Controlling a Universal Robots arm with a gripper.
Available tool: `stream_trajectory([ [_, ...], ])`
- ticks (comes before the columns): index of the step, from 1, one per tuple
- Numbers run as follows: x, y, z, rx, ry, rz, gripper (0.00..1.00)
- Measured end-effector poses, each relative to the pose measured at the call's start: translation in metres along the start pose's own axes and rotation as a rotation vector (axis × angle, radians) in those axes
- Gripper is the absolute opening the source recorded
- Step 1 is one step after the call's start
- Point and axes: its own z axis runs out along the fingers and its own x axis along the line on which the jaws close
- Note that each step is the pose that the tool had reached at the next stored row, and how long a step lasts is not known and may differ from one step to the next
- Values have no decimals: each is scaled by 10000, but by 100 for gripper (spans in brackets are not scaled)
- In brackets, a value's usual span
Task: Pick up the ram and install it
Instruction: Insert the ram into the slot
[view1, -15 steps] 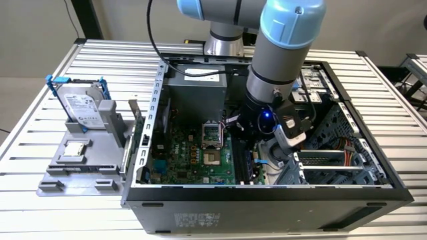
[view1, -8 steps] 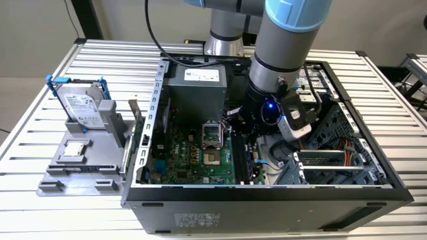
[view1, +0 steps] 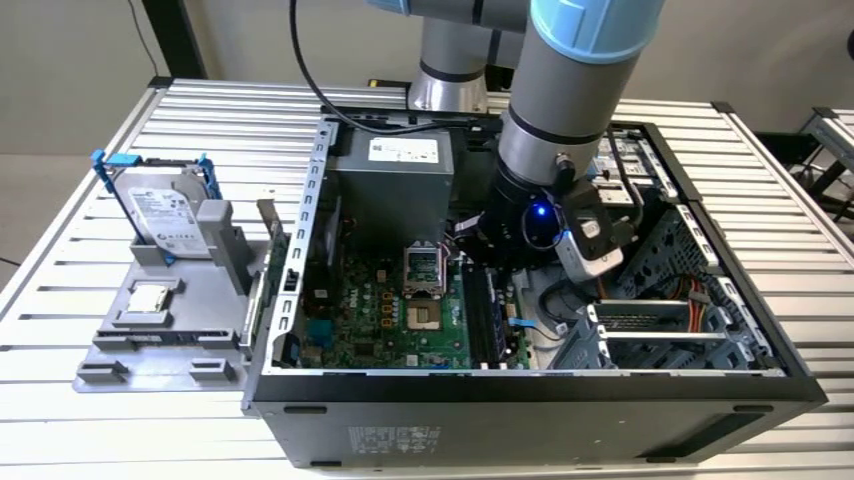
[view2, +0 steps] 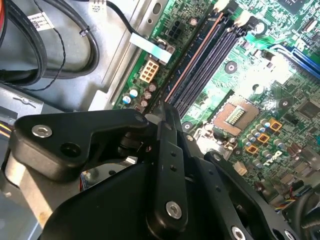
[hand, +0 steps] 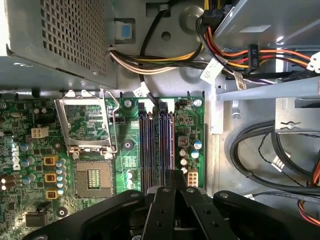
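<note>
My gripper (view1: 510, 288) reaches down inside the open computer case (view1: 534, 385), over the black memory slots (view1: 489, 322) at the motherboard's edge. In both wrist views its black fingers (view2: 167, 112) stand pressed together right above those slots (hand: 150, 150). A thin brownish edge, which looks like the ram (view2: 194, 56) seen edge-on, runs from the fingertips along the outermost slot. In the first wrist view the same thin strip (hand: 172, 145) lines up with the slot nearest the case wall. I cannot tell whether the stick is seated in the slot or just above it.
A grey tray (view1: 134, 365) at the exterior view's left holds a hard drive in a blue frame (view1: 167, 215) and a small square processor chip (view1: 150, 297). Inside the case are the power supply (view1: 394, 190), the open processor socket (hand: 92, 177), cable bundles (hand: 240, 55) and a drive cage (view1: 654, 320).
</note>
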Motion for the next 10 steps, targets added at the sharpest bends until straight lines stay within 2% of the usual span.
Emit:
stream_trajectory([
  [10, 0, 0, 0, 13, 0, 0, 0],
])
